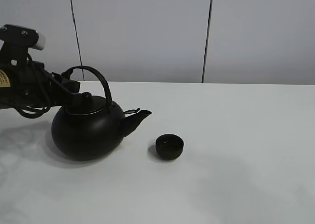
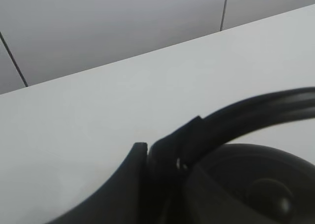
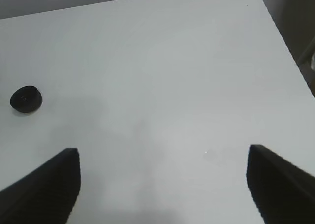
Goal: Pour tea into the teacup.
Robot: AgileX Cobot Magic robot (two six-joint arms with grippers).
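Note:
The teacup [image 1: 170, 146] is a small, low, matte-black cup standing upright on the white table, just right of the kettle's spout. It also shows far off in the right wrist view [image 3: 26, 99]. The big black kettle [image 1: 88, 128] rests on the table at the left, spout pointing at the cup. My left gripper [image 1: 74, 88] is shut on the kettle's arched handle [image 2: 256, 111] near its left base. The lid [image 2: 261, 189] shows below the left gripper [image 2: 150, 150]. My right gripper [image 3: 163, 152] is open and empty above bare table, well right of the cup, and out of the exterior view.
The white table [image 1: 236, 135] runs to a grey panelled wall at the back. Its right edge [image 3: 285, 47] shows in the right wrist view. The left arm and its cables [image 1: 24, 86] hang over the table's left side.

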